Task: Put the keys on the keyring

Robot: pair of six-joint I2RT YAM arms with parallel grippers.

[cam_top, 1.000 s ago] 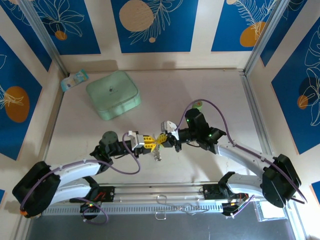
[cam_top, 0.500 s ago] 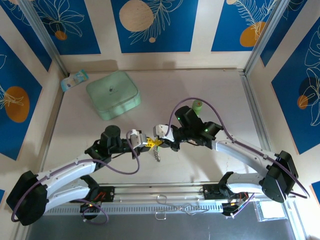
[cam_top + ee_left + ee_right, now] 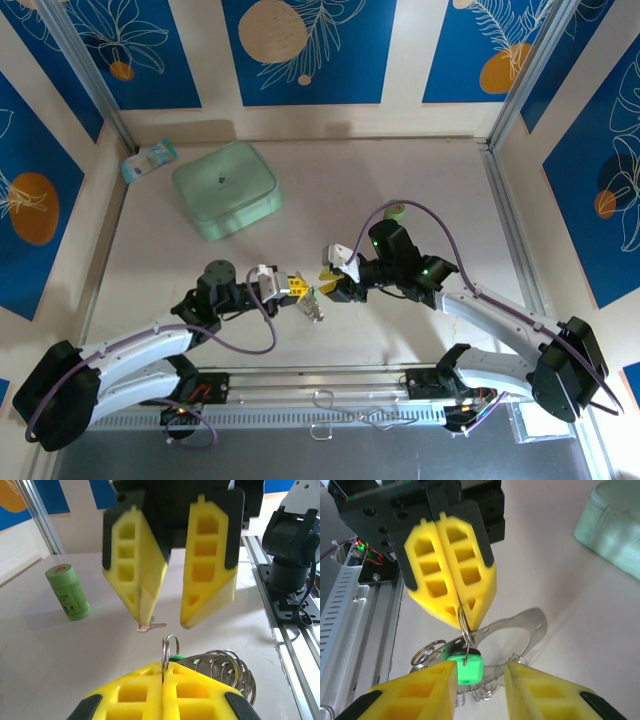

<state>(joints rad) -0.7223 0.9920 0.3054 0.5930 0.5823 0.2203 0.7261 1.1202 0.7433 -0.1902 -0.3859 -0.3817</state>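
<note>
My left gripper (image 3: 164, 667) is shut on a thin split ring (image 3: 170, 647) of the keyring (image 3: 520, 625), a metal band carrying several wire rings (image 3: 235, 667). In the right wrist view the left gripper (image 3: 462, 622) holds that ring from above, and a key with a green head (image 3: 465, 667) hangs on it. My right gripper (image 3: 480, 666) stands open around that key head, which sits against its left finger. In the top view the left gripper (image 3: 298, 290) and the right gripper (image 3: 328, 285) meet tip to tip over the keyring (image 3: 313, 306). A second small key (image 3: 150, 627) shows below a right fingertip (image 3: 142, 615).
A green cylinder (image 3: 70, 592) stands behind the right arm (image 3: 396, 211). A mint-green box (image 3: 226, 188) sits at the back left, with a small packet (image 3: 150, 158) beyond it. A metal rail (image 3: 320, 385) runs along the near edge.
My right gripper was shut at the ring and now stands open, drawn back slightly to the right. The left gripper has closed on the ring, shifted a little.
</note>
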